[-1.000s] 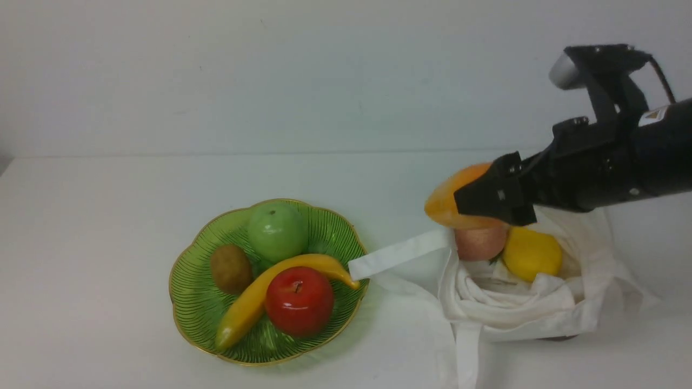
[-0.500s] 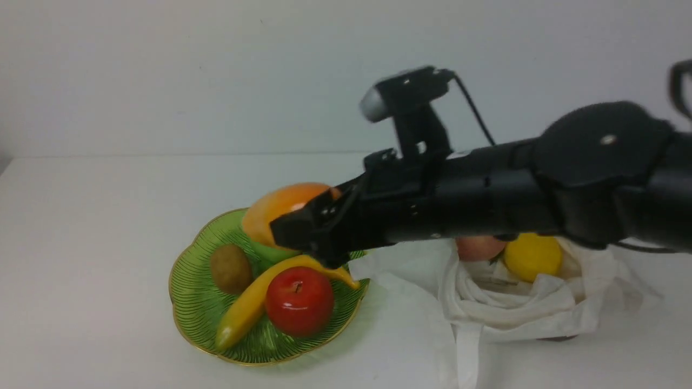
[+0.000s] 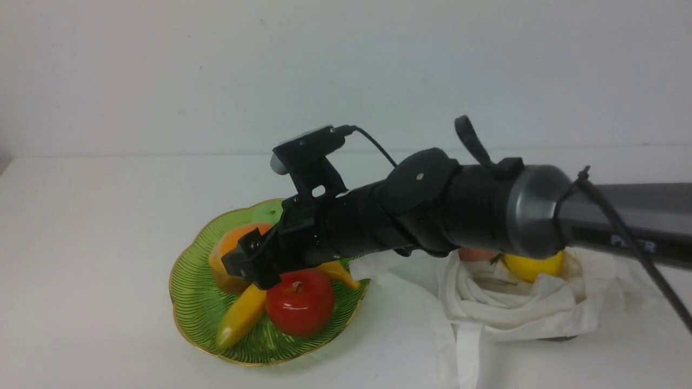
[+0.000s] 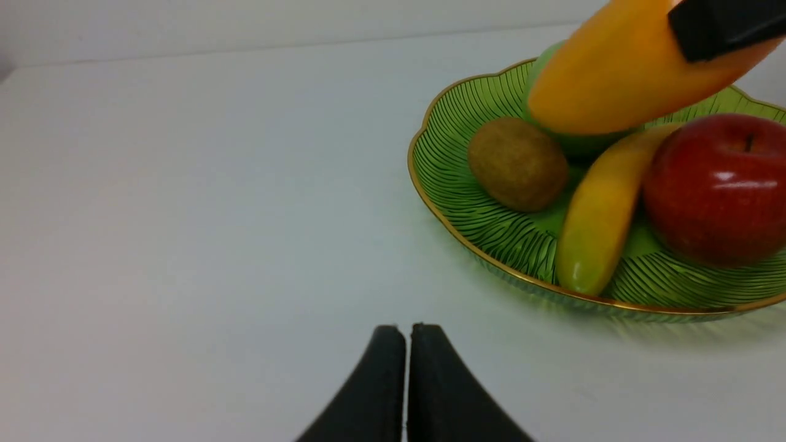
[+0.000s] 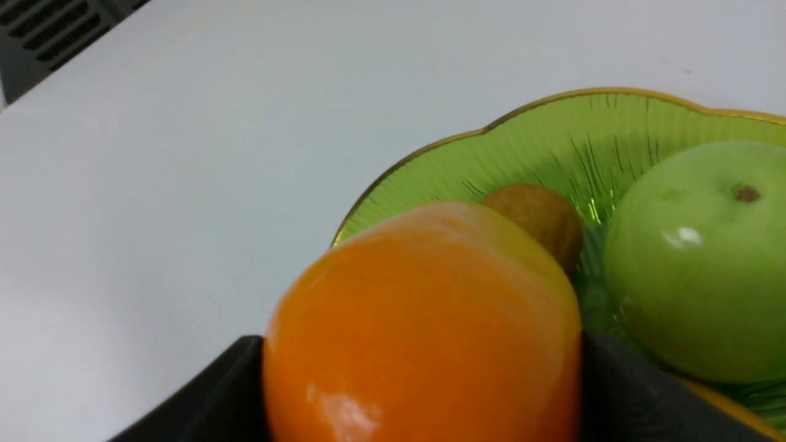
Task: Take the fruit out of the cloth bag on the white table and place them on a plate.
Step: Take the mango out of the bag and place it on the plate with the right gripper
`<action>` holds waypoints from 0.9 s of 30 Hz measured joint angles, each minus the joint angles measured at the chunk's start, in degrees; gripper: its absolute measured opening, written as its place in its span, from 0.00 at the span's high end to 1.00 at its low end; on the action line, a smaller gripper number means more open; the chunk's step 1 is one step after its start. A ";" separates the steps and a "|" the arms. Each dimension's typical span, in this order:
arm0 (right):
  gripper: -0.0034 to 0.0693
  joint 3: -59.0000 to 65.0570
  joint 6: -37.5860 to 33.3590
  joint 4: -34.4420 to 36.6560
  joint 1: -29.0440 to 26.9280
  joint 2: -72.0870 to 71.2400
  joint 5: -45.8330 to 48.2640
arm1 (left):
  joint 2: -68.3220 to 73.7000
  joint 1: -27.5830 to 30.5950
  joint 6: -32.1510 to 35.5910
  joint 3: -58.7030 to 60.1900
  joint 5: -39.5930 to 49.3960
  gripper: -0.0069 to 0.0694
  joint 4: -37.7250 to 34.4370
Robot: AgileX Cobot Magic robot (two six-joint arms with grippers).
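Right arm, front view, compared with one second earlier: the right gripper (image 3: 241,263) then held the smooth orange-yellow oblong mango (image 3: 224,262) above the off-white cloth bag (image 3: 519,308). It has since swung across to the translucent green ribbed plate (image 3: 194,305) and come lower than it was half a second ago. The arm now hides the fruit at the back of the plate in this view.

Textures: the mango skin is glossy, shading from orange to yellow. The plate has fine dark ribs, a scalloped edge and a thin gold rim. The bag is soft, crumpled fabric with flat straps.

Grip: the black jaws stand wide and clamp the mango on both flanks, its rounded end projecting past the fingertips. Whether the mango touches the plate cannot be told.

Just beyond the gripper's tip lies a matt brown oval kiwi (image 4: 517,162), and a shiny round green apple (image 5: 694,258) sits beside the gripper. Just below it are a glossy red apple (image 3: 299,302) and a long yellow banana (image 3: 240,316).

Behind the wrist, in the bag, remain the yellow lemon (image 3: 532,266) and the dull pink-red round fruit (image 3: 476,255), both partly covered by the arm.

The left gripper (image 4: 406,328) is empty, its fingers pressed together over the plain white table (image 3: 81,243), well apart from the plate.
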 joint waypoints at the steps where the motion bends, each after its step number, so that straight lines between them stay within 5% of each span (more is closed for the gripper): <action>1: 0.17 -0.06 0.00 0.00 0.05 0.70 -0.91 | 0.00 0.00 0.00 0.00 0.00 0.92 0.00; 27: 0.01 -0.12 -2.11 -3.83 -2.00 -2.09 -2.96 | 0.00 0.00 0.00 0.00 0.00 0.92 0.00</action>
